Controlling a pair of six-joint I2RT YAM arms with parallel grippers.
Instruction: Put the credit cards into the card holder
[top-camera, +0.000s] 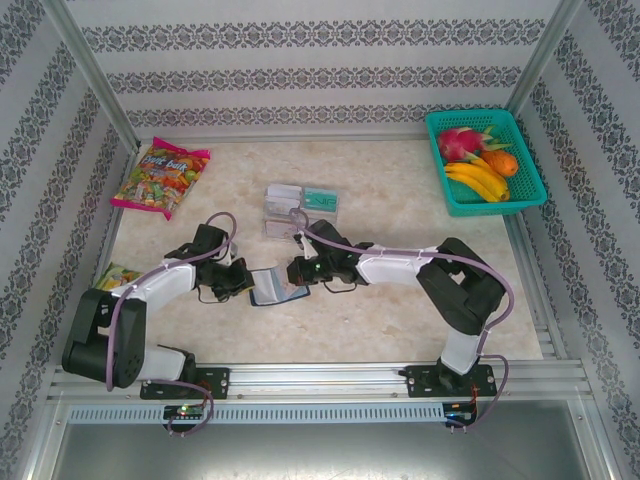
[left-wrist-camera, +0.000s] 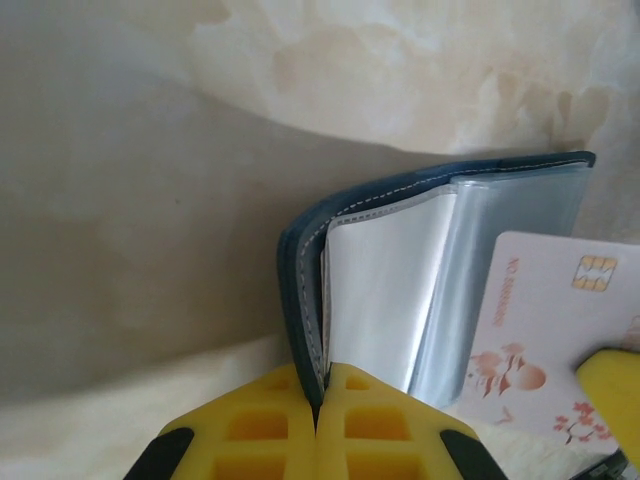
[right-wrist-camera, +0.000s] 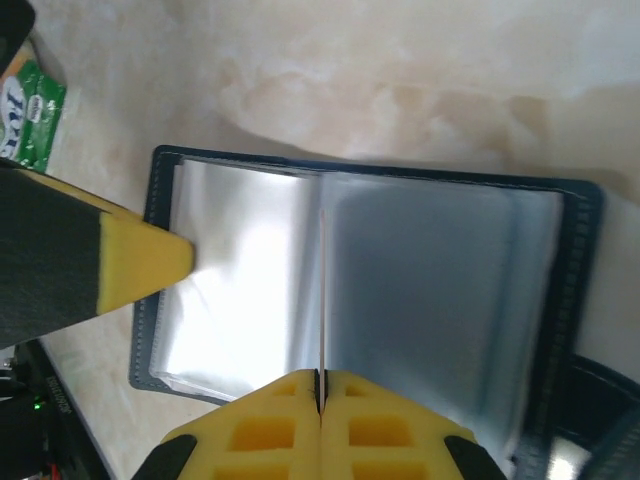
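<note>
While the card holder (top-camera: 272, 289) sits half open on the table (top-camera: 400, 210) between the two arms, we see the left gripper (left-wrist-camera: 320, 392) with its jaws pressed together on the edge of the navy cover. The right gripper (right-wrist-camera: 321, 388) pinches a white credit card (left-wrist-camera: 545, 325), which appears edge-on in its own wrist view above the holder's clear sleeves. Other cards (top-camera: 320, 197) rest in the clear acrylic tray (top-camera: 300, 213) just behind.

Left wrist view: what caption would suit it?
Left gripper pinching the navy card holder by one cover, white chip card beside its clear sleeves.
</note>
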